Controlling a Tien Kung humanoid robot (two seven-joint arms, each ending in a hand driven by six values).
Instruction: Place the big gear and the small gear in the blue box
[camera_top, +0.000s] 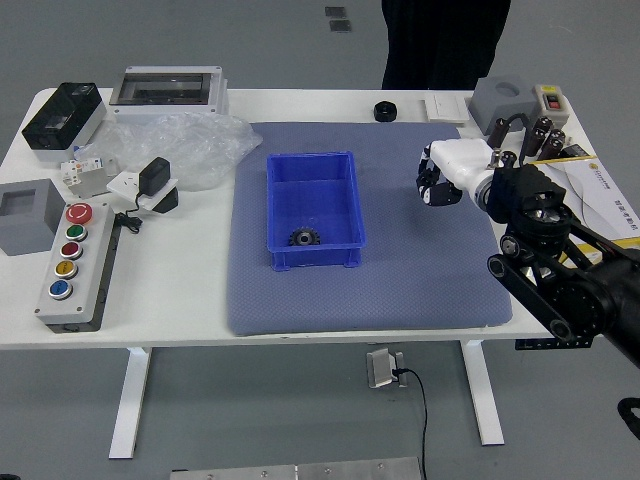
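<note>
The blue box (315, 258) stands on the mat with one dark toothed gear (305, 237) lying inside, near its front wall. Whether this is the big or the small gear is unclear. My right hand (438, 183), with a white back and dark digits, is over the mat to the right of the box, apart from it. Its grasp is too dark to make out, and no second gear can be picked out. My left arm is out of view.
A blue-grey mat (400, 300) covers the middle of the table. A black ring (385, 111) lies beyond it. The yellow carton (590, 200) is at the right, partly behind my arm. Plastic wrap (190, 150) and a button panel (75, 270) are leftward. A person stands at the far side.
</note>
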